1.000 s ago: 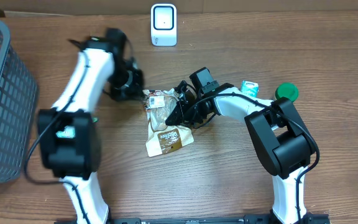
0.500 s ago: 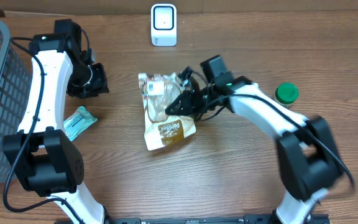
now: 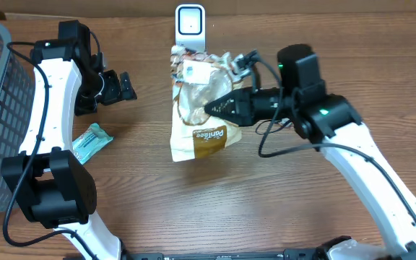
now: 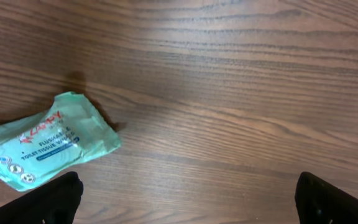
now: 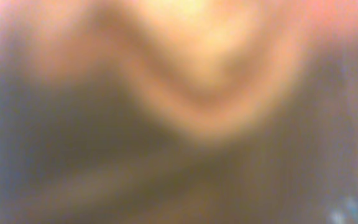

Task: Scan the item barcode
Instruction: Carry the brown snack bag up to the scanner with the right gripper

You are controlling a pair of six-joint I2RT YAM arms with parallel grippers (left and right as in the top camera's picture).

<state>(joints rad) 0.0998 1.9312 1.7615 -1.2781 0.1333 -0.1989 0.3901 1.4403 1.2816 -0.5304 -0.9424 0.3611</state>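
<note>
Only overhead: snack bag (image 3: 191,110) at scanner (image 3: 191,23)

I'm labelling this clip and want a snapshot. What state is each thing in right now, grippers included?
Scanner: upright on the table.
Snack bag: crumpled, held with its top end at the scanner.
Right gripper: shut on the snack bag.
Left gripper: open, holding nothing.
Wipes packet: lying flat on the table, untouched.
Basket: upright at the table's left edge.
</note>
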